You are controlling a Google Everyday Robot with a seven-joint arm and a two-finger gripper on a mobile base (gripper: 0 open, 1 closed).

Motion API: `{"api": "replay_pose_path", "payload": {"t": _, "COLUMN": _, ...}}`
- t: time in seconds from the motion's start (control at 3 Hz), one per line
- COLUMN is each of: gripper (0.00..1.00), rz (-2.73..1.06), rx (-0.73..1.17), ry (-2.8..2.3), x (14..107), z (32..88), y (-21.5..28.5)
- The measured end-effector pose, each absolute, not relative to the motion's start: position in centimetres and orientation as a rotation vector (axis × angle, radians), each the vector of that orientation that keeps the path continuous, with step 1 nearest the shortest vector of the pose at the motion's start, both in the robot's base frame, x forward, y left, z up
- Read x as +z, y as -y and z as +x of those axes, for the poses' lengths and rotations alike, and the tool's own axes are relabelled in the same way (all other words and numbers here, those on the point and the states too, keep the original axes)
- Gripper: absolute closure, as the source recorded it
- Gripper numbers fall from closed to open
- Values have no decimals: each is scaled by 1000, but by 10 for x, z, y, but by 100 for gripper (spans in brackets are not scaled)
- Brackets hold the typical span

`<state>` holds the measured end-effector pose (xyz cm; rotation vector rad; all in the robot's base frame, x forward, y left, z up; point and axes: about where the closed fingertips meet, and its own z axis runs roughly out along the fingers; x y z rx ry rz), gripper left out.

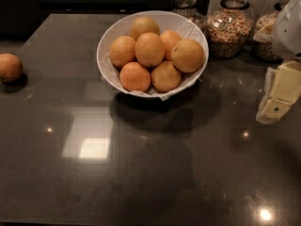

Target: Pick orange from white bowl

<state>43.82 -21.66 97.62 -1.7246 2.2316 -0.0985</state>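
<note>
Claw point(276, 102) at right edge, above worktop point(141, 173), apart from white bowl point(103, 55) holding oranges point(149, 49); open/closed state cannot be determined.

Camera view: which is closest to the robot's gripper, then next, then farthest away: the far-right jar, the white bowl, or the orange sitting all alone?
The gripper is at the right edge of the view.
1. Far-right jar: at the back right, just behind the gripper.
2. White bowl: in the middle, toward the back, full of oranges.
3. Lone orange: way over at the left edge.
</note>
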Motion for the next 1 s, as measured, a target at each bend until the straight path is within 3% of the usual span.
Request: {"api": "replay_pose_path", "payload": {"t": 1.0, "gripper": 0, "rz": -1771, "rx": -22, "ry": -2080, "x": 976, "z": 477, "y": 163}}
